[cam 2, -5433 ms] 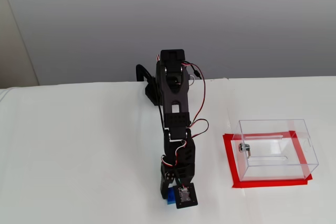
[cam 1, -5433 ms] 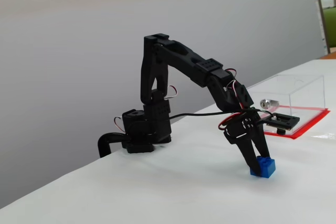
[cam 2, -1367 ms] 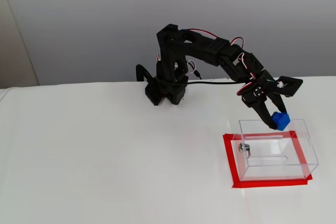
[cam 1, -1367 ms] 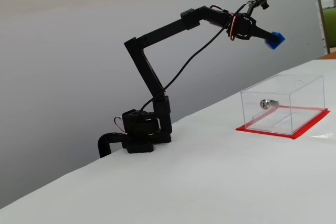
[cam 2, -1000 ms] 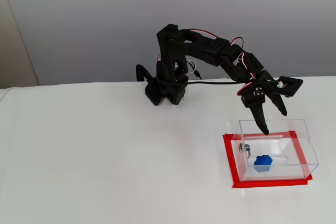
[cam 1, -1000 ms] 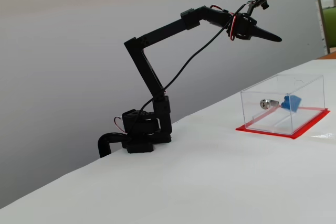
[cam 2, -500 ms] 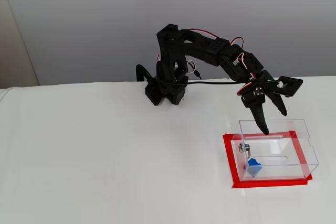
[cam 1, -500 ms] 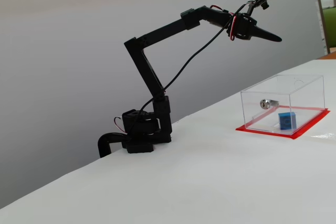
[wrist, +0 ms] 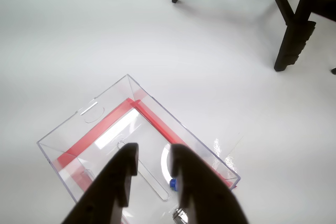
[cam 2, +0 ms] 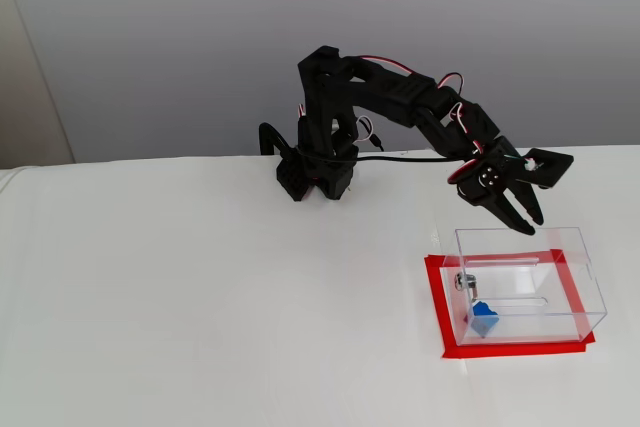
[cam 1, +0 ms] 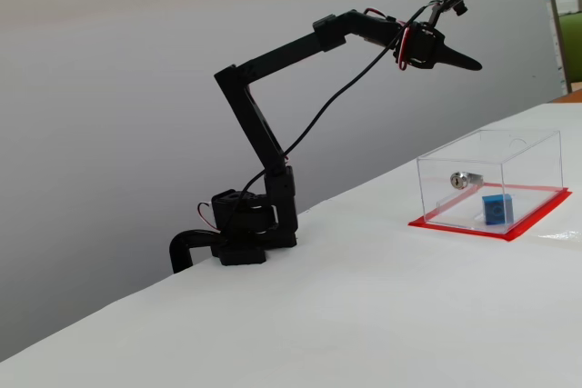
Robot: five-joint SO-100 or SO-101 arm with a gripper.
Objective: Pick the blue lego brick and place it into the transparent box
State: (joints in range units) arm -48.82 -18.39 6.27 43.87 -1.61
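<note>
The blue lego brick (cam 1: 496, 208) sits inside the transparent box (cam 1: 523, 147), resting on its clear floor, so by the look of things the placing step is done and only the withdrawal is left. The pincer (cam 1: 472, 64) hangs well above the box, empty; in the wrist view (wrist: 153, 163) its two fingers stand only a narrow gap apart with nothing between them, and the front fixed view (cam 2: 524, 219) shows them drawn nearly together too.

Next move, as a judgement: nothing more is asked of the brick. The arm only needs to pull back toward its base (cam 1: 245, 235), keeping high enough that the fingertips stay clear of the box's top rim.

Now the brick itself. It is small and bright blue, far smaller than the box. In the side fixed view it looks upright and squarish, standing near the front wall. From the front fixed view (cam 2: 481, 319) it lies in the box's left part, just below the small silver lock (cam 2: 463, 281), and seems a little tilted; whether it touches the left wall cannot be told. In the wrist view only a sliver of blue (wrist: 172, 183) peeks out beside one finger. The clear box (wrist: 105, 124) stands square within its red tape outline on the white desk (cam 2: 200, 327).
</note>
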